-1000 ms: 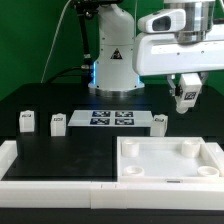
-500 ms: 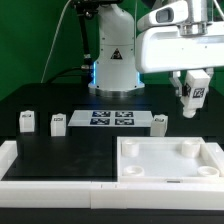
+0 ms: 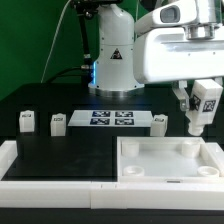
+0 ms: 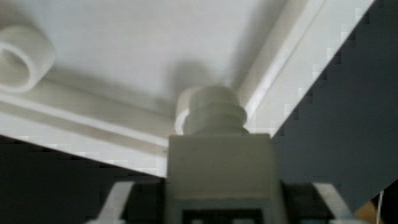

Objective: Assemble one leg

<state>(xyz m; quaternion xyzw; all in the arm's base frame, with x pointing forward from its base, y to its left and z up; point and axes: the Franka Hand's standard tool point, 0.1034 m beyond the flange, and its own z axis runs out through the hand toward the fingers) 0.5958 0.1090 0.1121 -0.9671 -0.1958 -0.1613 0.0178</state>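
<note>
Your two-finger pincer (image 3: 198,113) is pinching a small white stubby leg (image 3: 196,125) that carries a black-and-white square tag. The leg hangs upright in the grip, narrow peg end down. In the wrist view the held leg (image 4: 214,140) runs straight out from the grip, blocky body nearest the camera and rounded peg beyond it.

Directly below the pincer lies the large white square tray-like part (image 3: 170,160), flat on the black table (image 3: 70,150). The peg is over the tray's far corner on the exterior view's right, just beside the raised rim. The peg hangs above the tray, not touching it. In the wrist view a round corner socket (image 4: 22,55) of the tray sits well apart from the peg.

Near the pincer, lower and toward the exterior view's left, a second white tagged leg (image 3: 159,122) stands loose on the table. Beyond it on that side lies the marker board (image 3: 112,119). Two further white tagged legs (image 3: 57,123) (image 3: 25,122) stand well apart from the pincer
</note>
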